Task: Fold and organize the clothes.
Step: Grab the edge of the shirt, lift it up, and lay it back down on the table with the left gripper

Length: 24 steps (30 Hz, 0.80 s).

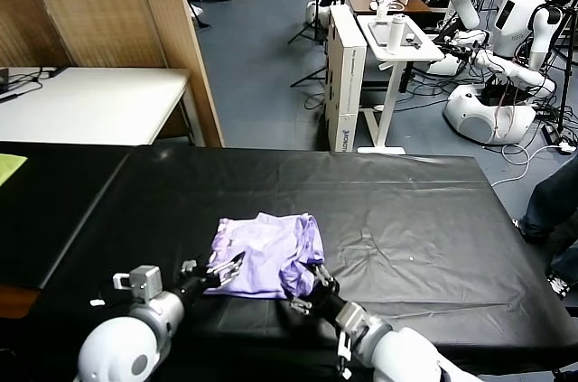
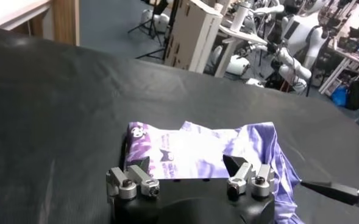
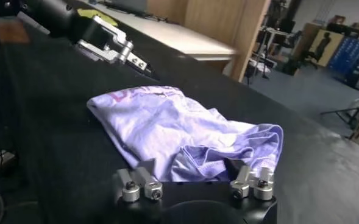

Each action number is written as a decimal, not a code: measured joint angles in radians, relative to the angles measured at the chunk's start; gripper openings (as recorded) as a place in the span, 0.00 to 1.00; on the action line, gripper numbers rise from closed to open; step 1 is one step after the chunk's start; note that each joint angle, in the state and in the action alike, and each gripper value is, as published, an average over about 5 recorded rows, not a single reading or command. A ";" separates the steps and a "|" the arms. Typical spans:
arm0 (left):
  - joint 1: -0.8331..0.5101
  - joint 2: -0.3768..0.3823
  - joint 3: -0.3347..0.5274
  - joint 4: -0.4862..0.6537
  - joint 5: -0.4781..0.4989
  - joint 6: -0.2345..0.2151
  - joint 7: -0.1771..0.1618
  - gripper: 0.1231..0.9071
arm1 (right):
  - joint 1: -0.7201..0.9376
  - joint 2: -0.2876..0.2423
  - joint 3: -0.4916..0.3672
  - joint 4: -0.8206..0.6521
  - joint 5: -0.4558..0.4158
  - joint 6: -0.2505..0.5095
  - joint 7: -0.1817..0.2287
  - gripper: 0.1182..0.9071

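The lavender T-shirt [image 1: 266, 256] lies in a rumpled, partly folded heap on the black table [image 1: 406, 219], near the front edge. Its darker purple print faces up in the left wrist view [image 2: 185, 146]. My left gripper [image 1: 228, 268] is open at the shirt's near left edge, its fingertips [image 2: 144, 164] wide apart and empty. My right gripper [image 1: 316, 275] is open at the shirt's near right corner, and its fingers [image 3: 233, 168] straddle bunched fabric [image 3: 167, 122] without closing on it. Each wrist view also shows the other arm's gripper farther off.
A yellow-green cloth piece [image 1: 9, 165] lies at the far left edge. A white table [image 1: 90, 102] and a wooden partition [image 1: 172, 30] stand behind on the left. A cardboard box and white cart [image 1: 348, 75] and other robots [image 1: 506, 39] stand beyond the table.
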 joint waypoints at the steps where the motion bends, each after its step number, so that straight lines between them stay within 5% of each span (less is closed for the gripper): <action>1: 0.001 0.000 -0.001 0.000 0.001 0.000 0.001 1.00 | 0.005 0.000 -0.004 -0.002 0.000 0.000 -0.001 0.69; 6: 0.004 -0.002 -0.003 -0.003 0.009 0.000 0.003 1.00 | 0.029 -0.001 -0.021 -0.013 0.000 0.001 -0.003 0.61; 16: 0.010 -0.011 -0.004 -0.005 0.024 0.000 0.009 1.00 | 0.002 -0.006 -0.010 -0.010 0.015 0.000 -0.006 0.13; 24: 0.013 -0.014 -0.004 -0.006 0.027 0.000 0.010 1.00 | -0.041 -0.020 0.026 0.014 0.051 -0.006 0.003 0.03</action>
